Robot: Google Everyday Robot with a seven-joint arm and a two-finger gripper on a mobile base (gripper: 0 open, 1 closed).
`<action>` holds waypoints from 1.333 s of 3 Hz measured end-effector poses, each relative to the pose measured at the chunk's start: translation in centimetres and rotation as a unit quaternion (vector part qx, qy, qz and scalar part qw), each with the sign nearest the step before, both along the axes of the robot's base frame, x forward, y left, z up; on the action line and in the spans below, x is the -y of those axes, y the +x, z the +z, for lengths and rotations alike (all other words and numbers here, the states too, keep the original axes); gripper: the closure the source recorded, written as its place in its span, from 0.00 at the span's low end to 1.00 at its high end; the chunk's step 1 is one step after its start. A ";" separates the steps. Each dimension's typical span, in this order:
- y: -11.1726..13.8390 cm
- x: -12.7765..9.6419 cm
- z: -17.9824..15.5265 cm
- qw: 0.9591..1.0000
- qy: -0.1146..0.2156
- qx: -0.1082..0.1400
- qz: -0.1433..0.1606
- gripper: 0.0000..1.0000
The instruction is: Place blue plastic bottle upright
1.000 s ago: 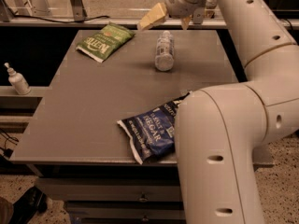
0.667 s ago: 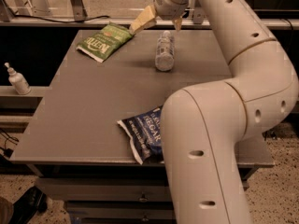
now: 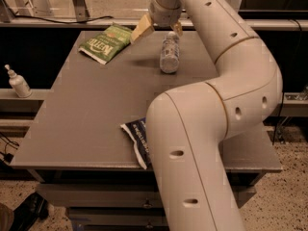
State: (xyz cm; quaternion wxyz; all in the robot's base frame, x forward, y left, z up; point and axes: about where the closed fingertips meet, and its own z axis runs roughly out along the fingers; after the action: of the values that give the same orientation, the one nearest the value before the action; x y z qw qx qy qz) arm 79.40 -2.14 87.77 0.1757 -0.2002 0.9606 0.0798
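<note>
The blue plastic bottle (image 3: 169, 54) lies on its side near the far edge of the grey table (image 3: 86, 109), cap pointing away from me. It is clear with a pale label. My gripper (image 3: 159, 29) hangs above the bottle's cap end, fingers spread wide: one tan finger (image 3: 142, 28) to the left, the other (image 3: 177, 28) just over the cap. It holds nothing. My big white arm (image 3: 216, 105) arches across the right half of the view and hides part of the table.
A green chip bag (image 3: 106, 42) lies flat at the table's far left. A dark blue chip bag (image 3: 137, 141) lies near the front edge, half hidden by my arm. A white pump-top dispenser bottle (image 3: 18, 82) stands on a ledge left of the table.
My gripper has moved left and a little nearer, from right of the bottle's cap end to straddling above it. The bottle and bags have not moved.
</note>
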 end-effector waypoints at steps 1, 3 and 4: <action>0.1 0.3 -1.2 1.000 -0.028 -0.010 -0.009 0.00; 0.1 1.3 -3.2 0.998 -0.058 -0.029 -0.021 0.18; 0.0 1.7 -3.8 0.997 -0.066 -0.035 -0.024 0.41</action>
State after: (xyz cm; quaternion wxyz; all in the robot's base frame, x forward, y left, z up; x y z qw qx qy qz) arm 79.44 -3.88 83.98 0.1304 -0.1856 0.9738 0.0187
